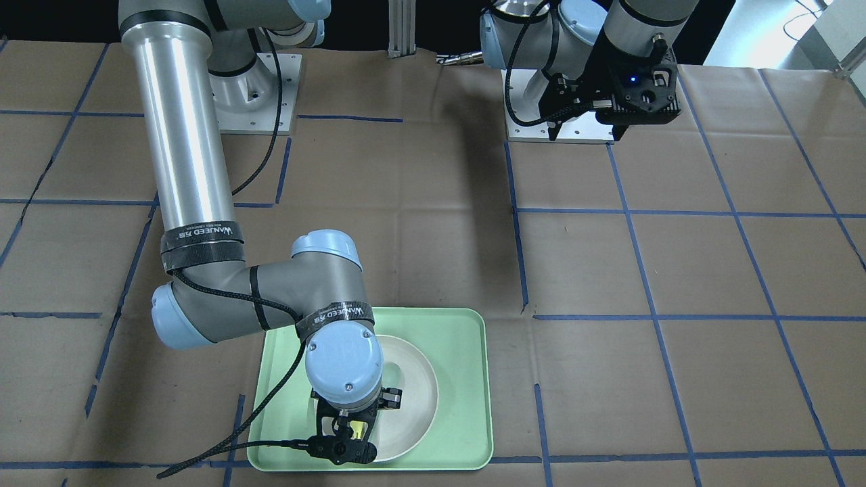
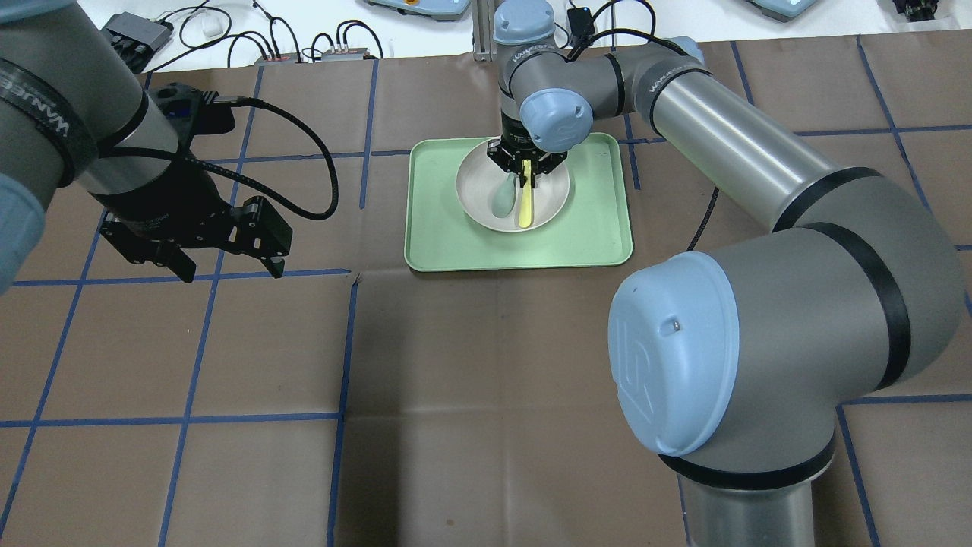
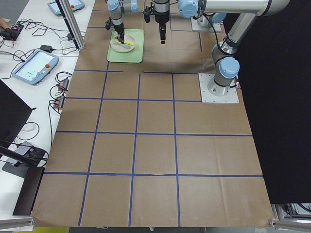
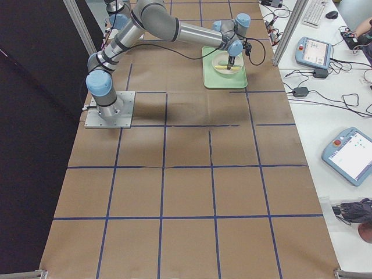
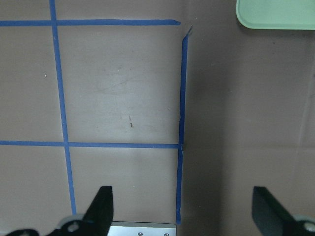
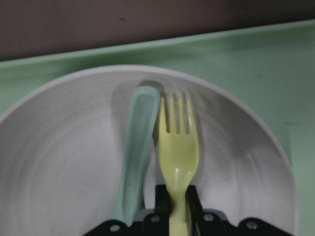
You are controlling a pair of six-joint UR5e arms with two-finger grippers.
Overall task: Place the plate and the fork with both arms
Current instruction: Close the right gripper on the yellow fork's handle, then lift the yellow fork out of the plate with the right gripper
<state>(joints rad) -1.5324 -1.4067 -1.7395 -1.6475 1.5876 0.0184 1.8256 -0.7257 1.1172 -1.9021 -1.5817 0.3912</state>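
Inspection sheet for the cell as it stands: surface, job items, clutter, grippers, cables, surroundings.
Surface: brown paper-covered table with blue tape grid; mint-green rectangular tray on it.
Job's things: round off-white plate on the tray; pale-yellow plastic fork in the plate.
Clutter: grey-green spoon in the plate beside the fork.
Grippers: right gripper shut on the fork's handle; left gripper open, empty, over bare table.
Cables: black cable looped off the left wrist.
Surroundings: teach pendant on the side bench.
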